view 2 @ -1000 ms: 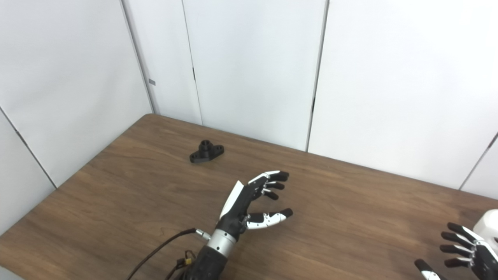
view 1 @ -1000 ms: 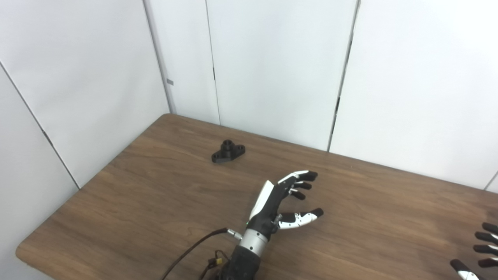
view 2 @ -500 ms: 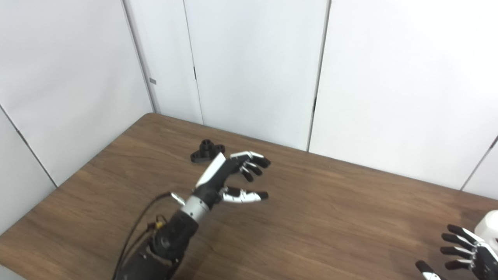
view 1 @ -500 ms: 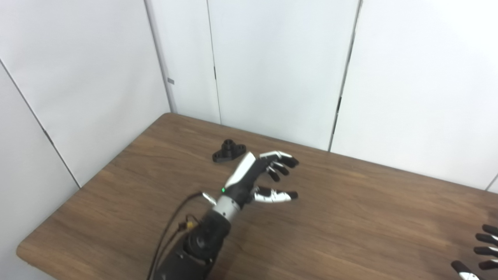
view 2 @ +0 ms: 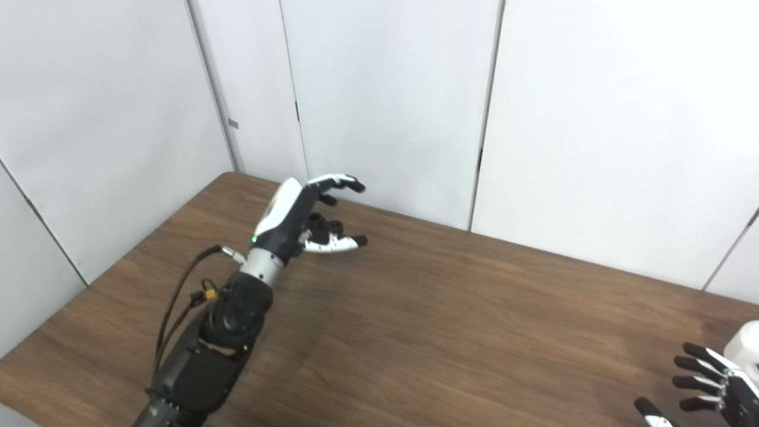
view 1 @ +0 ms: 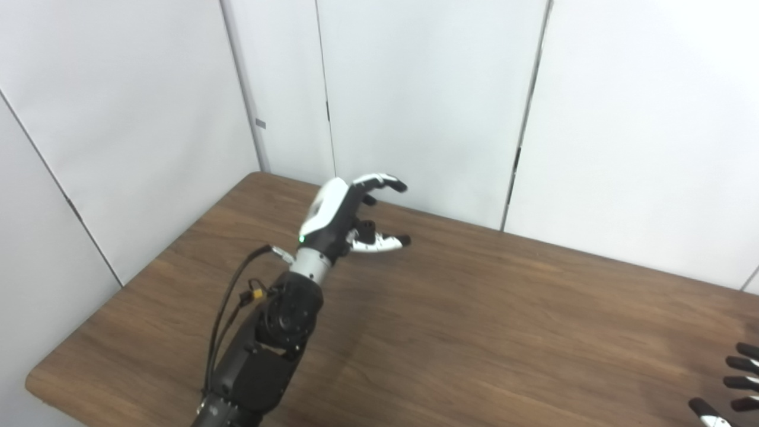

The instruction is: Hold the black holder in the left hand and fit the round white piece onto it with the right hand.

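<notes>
The black holder (view 2: 323, 228) lies on the brown table (view 2: 450, 320) near its far left corner, mostly hidden behind my left hand (view 2: 308, 216). That hand hovers over it, open, with its fingers curved above the holder and its thumb pointing right. Only one black lug of the holder (view 1: 366, 228) peeks out in the left eye view. At the lower right edge my right hand (view 2: 711, 385) rests open, fingers spread. The round white piece (view 2: 746, 353) stands just behind it, cut off by the frame edge.
White wall panels (view 1: 427, 107) rise right behind the table's far edge, close to my left hand. A black cable (view 1: 228, 302) loops off the left forearm. The table's left edge (view 1: 136, 279) runs diagonally beside the arm.
My left arm has reached forward and to the left, from mid-table to over the black holder, which it now covers. The right hand has stayed in place.
</notes>
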Tool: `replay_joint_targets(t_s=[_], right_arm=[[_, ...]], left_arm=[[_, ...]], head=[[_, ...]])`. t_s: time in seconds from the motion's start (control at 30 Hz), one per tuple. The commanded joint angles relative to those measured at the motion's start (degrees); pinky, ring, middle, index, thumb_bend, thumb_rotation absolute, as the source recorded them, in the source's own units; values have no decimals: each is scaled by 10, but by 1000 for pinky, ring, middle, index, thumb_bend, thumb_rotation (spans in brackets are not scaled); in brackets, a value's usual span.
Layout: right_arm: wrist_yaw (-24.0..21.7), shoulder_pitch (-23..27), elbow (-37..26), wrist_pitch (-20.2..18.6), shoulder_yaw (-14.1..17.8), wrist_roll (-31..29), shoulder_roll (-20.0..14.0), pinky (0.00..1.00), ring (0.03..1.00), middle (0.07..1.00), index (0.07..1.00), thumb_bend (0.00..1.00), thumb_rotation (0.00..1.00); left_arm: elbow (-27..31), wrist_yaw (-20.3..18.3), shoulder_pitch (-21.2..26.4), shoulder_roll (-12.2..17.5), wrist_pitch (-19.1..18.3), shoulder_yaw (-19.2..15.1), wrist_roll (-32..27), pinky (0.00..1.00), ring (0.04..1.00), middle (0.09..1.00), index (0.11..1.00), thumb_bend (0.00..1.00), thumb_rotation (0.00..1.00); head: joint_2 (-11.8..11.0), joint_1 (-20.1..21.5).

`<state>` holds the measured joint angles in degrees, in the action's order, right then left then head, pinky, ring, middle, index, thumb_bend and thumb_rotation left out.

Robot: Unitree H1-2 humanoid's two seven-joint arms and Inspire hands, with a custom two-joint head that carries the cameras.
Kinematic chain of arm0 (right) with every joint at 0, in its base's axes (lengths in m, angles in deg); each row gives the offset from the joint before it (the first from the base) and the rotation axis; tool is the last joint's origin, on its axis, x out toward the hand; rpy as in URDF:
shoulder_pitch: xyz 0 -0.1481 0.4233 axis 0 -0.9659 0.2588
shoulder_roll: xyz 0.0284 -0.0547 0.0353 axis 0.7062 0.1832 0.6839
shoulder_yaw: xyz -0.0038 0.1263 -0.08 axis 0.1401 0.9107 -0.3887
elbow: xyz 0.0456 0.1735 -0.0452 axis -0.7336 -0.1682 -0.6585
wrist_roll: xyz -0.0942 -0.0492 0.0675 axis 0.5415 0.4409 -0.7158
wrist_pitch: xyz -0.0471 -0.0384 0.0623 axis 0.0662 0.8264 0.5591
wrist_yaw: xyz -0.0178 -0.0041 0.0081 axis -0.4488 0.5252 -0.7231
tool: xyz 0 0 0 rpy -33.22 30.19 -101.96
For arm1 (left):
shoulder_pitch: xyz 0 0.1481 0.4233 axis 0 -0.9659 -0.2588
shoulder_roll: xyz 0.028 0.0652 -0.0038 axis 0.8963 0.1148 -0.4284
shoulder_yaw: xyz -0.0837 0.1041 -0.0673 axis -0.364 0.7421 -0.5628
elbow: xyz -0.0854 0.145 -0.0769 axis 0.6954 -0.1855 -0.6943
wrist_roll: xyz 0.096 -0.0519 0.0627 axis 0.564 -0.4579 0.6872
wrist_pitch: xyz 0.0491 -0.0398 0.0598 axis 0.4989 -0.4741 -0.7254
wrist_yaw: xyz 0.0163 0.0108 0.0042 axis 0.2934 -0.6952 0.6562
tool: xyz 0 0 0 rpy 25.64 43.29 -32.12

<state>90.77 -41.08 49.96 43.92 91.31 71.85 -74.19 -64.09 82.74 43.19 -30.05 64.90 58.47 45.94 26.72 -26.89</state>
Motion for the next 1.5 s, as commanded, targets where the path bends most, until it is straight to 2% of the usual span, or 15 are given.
replay_joint_targets(t_s=[0.0, 0.13, 0.27, 0.4, 0.57, 0.7, 0.73, 0.8, 0.83, 0.93, 1.17, 1.3, 1.47], right_arm=[[3, 9, -13, 6, 6, 1, -6, 446, 600, 684, 728, 478, 7], [2, 7, -19, 0, 6, 3, -6, 452, 605, 686, 731, 474, 0], [-3, 6, -24, -5, 7, 0, -6, 455, 606, 688, 734, 473, 0], [-3, 4, -24, 0, 7, 0, -7, 451, 600, 685, 733, 476, 0], [-2, 4, -24, 1, 8, 2, -7, 461, 611, 690, 735, 474, 0], [-4, 3, -23, 2, 10, -2, -9, 460, 614, 691, 738, 471, 0], [-4, 3, -23, 1, 10, -2, -9, 457, 611, 691, 737, 475, 0], [-3, 3, -23, -1, 11, 0, -9, 455, 609, 691, 737, 475, 0], [-3, 3, -23, -2, 11, 1, -9, 456, 613, 693, 737, 475, 0], [-4, 3, -23, -3, 12, 1, -9, 460, 618, 696, 739, 476, 0], [-6, 1, -27, -5, 14, 2, -10, 464, 623, 698, 740, 470, 6], [-6, 0, -29, -6, 15, 1, -10, 463, 617, 695, 739, 472, 0], [-8, 0, -27, 0, 16, -3, -13, 458, 611, 693, 737, 477, 28]], left_arm=[[16, 5, 28, 26, 0, -12, -3, 679, 793, 794, 693, 792, 3], [1, 23, 36, 39, -4, -21, 16, 656, 766, 767, 681, 809, 6], [-12, 46, 41, 46, -14, -29, 37, 658, 817, 810, 671, 829, 54], [-25, 57, 44, 61, -28, -25, 70, 623, 810, 824, 666, 887, 93], [-44, 76, 49, 63, -60, -18, 110, 638, 850, 850, 665, 940, 184], [-75, 90, 56, 67, -79, -8, 135, 726, 932, 912, 685, 971, 241], [-82, 90, 59, 67, -89, -6, 140, 830, 972, 952, 699, 989, 257], [-93, 84, 64, 69, -112, 1, 152, 919, 993, 986, 711, 999, 271], [-98, 80, 66, 71, -124, 7, 161, 970, 998, 996, 729, 1000, 315], [-115, 75, 70, 80, -149, 23, 178, 975, 1000, 1000, 746, 1000, 403], [-156, 54, 83, 99, -195, 56, 195, 1000, 1000, 1000, 762, 1000, 504], [-179, 59, 89, 104, -197, 66, 191, 1000, 1000, 1000, 751, 1000, 505], [-196, 46, 94, 109, -208, 81, 189, 1000, 1000, 1000, 755, 1000, 492]], head=[[1, -1], [1, -1], [2, -3], [5, -3], [5, -3], [7, -5], [7, -5], [7, -5], [7, -5], [7, -5], [8, -3], [9, -3], [12, -5]])
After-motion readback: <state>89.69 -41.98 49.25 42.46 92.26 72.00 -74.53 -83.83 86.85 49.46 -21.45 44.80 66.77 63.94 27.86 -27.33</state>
